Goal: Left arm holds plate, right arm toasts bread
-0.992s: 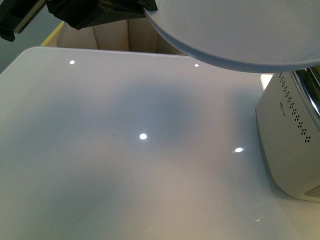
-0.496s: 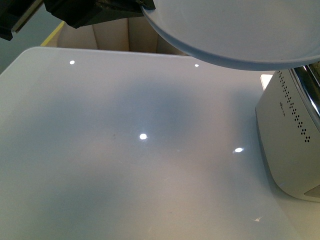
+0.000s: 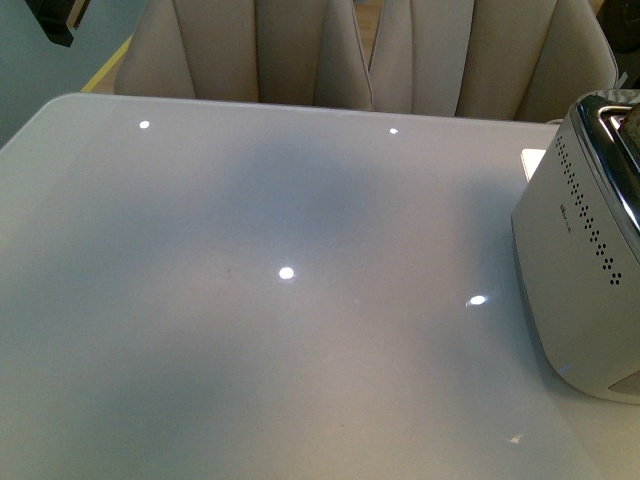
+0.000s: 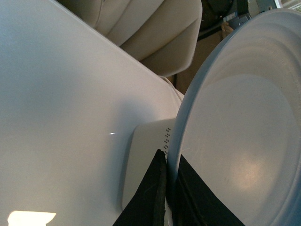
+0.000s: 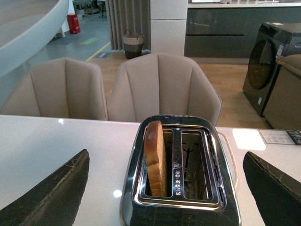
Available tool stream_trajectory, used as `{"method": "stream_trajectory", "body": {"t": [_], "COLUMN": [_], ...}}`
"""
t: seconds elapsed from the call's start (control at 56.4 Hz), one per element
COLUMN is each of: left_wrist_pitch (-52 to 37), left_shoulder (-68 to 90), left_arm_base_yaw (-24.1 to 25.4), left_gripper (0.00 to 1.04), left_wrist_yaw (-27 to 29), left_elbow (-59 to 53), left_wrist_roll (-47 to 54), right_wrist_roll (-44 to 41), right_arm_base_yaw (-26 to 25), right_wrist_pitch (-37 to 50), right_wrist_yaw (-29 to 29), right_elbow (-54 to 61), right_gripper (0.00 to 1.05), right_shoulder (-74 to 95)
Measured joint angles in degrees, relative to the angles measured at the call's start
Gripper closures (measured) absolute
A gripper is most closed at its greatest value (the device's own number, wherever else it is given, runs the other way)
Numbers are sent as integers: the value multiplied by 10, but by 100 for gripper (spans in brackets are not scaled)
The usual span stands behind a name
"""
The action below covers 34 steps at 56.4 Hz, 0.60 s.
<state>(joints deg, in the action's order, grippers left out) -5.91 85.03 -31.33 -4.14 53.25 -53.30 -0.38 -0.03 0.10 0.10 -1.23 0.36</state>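
We see the left end effector (image 4: 170,181) clamped on the rim of the plate (image 4: 235,132), with a black finger (image 4: 150,197) pressed to either face of the pale blue-grey dish. It holds the plate in the air at a steep tilt above the glossy white bench (image 3: 250,300). In the left wrist view, the white, dot-perforated side of the toaster (image 3: 580,290) shows just past the plate's rim.

The right end effector (image 5: 165,156) hangs over the toaster with its two dark fingers spread wide, one at each lower corner of its wrist view, and it grips nothing. Between them we look down at a slant onto the chrome top. The bread (image 5: 155,157) stands upright on edge in one of the two slots, its rounded tan crust rising just above the opening. In the neighbouring slot we see only the wire guides.

The toaster sits at the right edge of the bench. Two beige padded chairs (image 5: 162,87) are drawn up along the far side. From the front, we see only a black corner of the left arm (image 3: 55,20), at the upper left. An edge of the plate also shows in an upper corner of the right wrist view.
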Motion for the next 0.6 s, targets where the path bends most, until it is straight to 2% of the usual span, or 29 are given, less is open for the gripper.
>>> {"method": "stream_trajectory", "body": {"t": [0.159, 0.23, 0.478, 0.602], "left_wrist_pitch": [22, 33, 78, 87], "left_shoulder": [-3, -5, -12, -12], "left_arm_base_yaw": [12, 35, 167, 260], "left_gripper": [102, 102, 102, 102], "left_wrist_yaw": [-28, -41, -92, -111], "left_elbow": [0, 1, -5, -46], "left_wrist_roll": [-1, 8, 89, 146], "right_wrist_roll": [0, 0, 0, 0], "right_arm_base_yaw": [0, 0, 0, 0], "right_wrist_pitch": [0, 0, 0, 0], "right_wrist_yaw": [0, 0, 0, 0], "right_elbow": [0, 0, 0, 0], "right_gripper": [9, 9, 9, 9], "right_shoulder": [0, 0, 0, 0]}}
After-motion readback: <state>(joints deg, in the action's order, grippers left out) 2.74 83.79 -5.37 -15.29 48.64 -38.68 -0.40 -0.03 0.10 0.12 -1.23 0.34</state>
